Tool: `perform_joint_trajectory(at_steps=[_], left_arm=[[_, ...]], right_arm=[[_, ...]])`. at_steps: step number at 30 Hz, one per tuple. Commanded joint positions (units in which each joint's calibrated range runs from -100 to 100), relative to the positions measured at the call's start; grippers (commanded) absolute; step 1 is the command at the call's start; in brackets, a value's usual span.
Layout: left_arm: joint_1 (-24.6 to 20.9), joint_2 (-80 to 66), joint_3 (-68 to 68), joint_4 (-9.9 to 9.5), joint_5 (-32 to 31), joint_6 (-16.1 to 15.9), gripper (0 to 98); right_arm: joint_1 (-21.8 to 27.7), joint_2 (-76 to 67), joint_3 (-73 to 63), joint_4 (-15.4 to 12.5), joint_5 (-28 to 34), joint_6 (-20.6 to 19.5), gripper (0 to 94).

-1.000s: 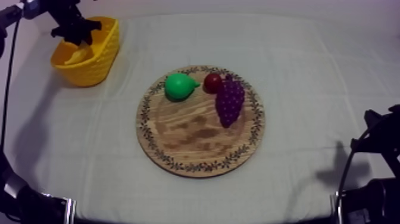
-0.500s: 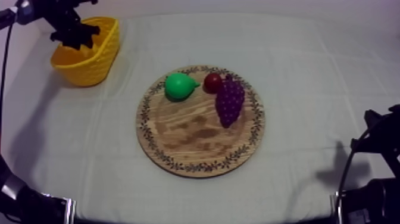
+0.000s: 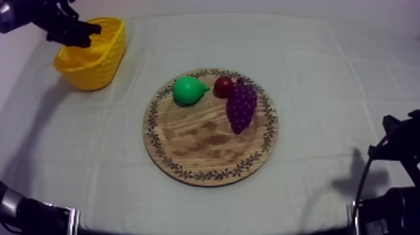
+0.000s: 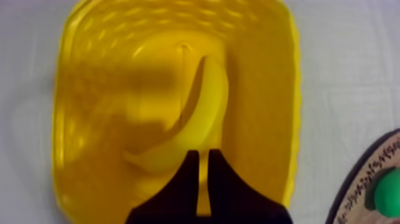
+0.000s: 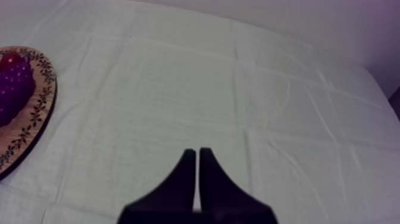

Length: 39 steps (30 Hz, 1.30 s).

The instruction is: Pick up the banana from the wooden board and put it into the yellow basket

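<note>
Seen from above, the yellow basket (image 3: 94,62) stands at the far left corner of the table (image 3: 325,75), well apart from the wooden board (image 3: 206,147) in the middle. The left gripper (image 3: 84,34) hangs over the basket's far rim and hides part of its inside, so this view cannot settle what lies in it. The left wrist camera looks straight down into the basket, and there the banana (image 4: 205,113) rests on the basket floor, curved, with one end toward the basket's wall and the other end just under the gripper. The gripper's two black fingers (image 4: 187,184) stand a little apart, with a narrow slit between them and nothing gripped; the yellow beneath shows through the slit. They are above the banana and not touching it.

On the board, the top view shows a green pear (image 3: 189,90), a small red fruit (image 3: 223,85) and a bunch of grapes (image 3: 241,106) crowded along the far edge, the red fruit between pear and grapes and touching the grapes. The near half of the board is bare wood. The left wrist view catches just the board's patterned rim and a sliver of the pear beside the basket.

The right gripper (image 5: 197,152) is low at the table's right side, its fingers pressed together into a thin wedge, holding nothing. Its camera looks across bare cloth toward the board's edge, where the grapes and the red fruit sit.
</note>
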Motion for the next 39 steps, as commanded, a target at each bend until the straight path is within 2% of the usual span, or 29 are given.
perform_joint_trajectory(at_steps=[1, 9, 11, 17, 21, 24, 27, 29, 37, 39], left_arm=[[0.12, -9.1, 9.25, 0.53, -2.66, -0.29, 0.9], [0.57, -31.65, 28.39, 1.73, -8.44, -0.75, 0.1], [0.23, -36.82, 32.92, 2.81, -9.09, -2.01, 0.1], [-0.28, -51.98, 49.26, 7.94, -15.13, -7.71, 0.1], [0.41, -62.83, 59.28, 8.94, -18.81, -8.29, 0.1], [0.4, -71.4, 64.75, 8.99, -19.05, -8.27, 0.1], [0.34, -79.38, 68.94, 8.57, -18.12, -8.05, 0.1], [0.14, -84.07, 71.24, 7.57, -17.06, -6.97, 0.1], [0.89, -101.35, 77.91, 1.15, -11.52, 0.15, 0.1], [1.12, -105.56, 79.36, 0.11, -9.91, 1.41, 0.1]], right_arm=[[-0.01, -0.02, 0.02, 0.01, 0.01, -0.01, 0.3], [-0.01, -0.02, 0.02, 0.01, 0.01, -0.01, 0.3], [-0.01, -0.02, 0.02, 0.01, 0.01, -0.01, 0.3], [-0.01, -0.02, 0.02, 0.01, 0.01, -0.01, 0.3], [-0.01, -0.02, 0.02, 0.01, 0.01, -0.01, 0.3], [-0.01, -0.02, 0.02, 0.01, 0.01, -0.01, 0.3], [-0.01, -0.02, 0.02, 0.01, 0.01, -0.01, 0.3], [-0.01, -0.02, 0.02, 0.01, 0.01, -0.01, 0.3], [-0.01, -0.02, 0.02, 0.01, 0.01, -0.01, 0.3], [-0.01, -0.02, 0.02, 0.01, 0.01, -0.01, 0.3]])
